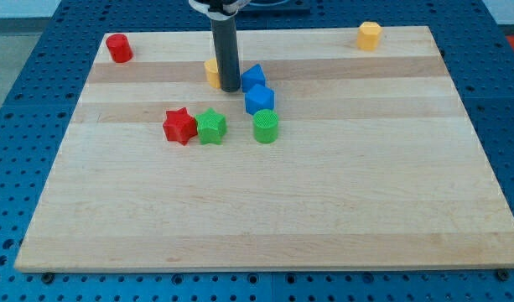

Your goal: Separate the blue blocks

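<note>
Two blue blocks touch each other near the view's top centre: an upper blue block [253, 75] and a lower blue block [259, 98]. My tip [229, 88] stands just left of the upper blue block, close to or touching it. A yellow block [212, 72] is partly hidden behind the rod on its left.
A green cylinder [266, 126] sits just below the lower blue block. A green star [211, 126] and a red star [179, 126] touch, lower left. A red block [118, 47] lies at top left, a yellow block [369, 35] at top right of the wooden board [265, 210].
</note>
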Motion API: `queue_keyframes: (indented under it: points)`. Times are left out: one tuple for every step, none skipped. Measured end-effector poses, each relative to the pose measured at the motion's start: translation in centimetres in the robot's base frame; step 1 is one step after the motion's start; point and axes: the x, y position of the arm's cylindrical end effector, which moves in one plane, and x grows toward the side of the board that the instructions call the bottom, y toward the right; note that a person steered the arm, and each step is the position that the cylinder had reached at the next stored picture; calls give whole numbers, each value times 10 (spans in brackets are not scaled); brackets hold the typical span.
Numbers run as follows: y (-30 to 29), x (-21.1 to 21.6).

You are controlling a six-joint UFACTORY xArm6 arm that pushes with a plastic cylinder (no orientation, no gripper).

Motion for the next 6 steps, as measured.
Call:
queue_keyframes:
  points:
    - [0, 9]
    - [22, 25]
    - [40, 32]
    - [39, 6]
    - [34, -23]
    - [34, -35]
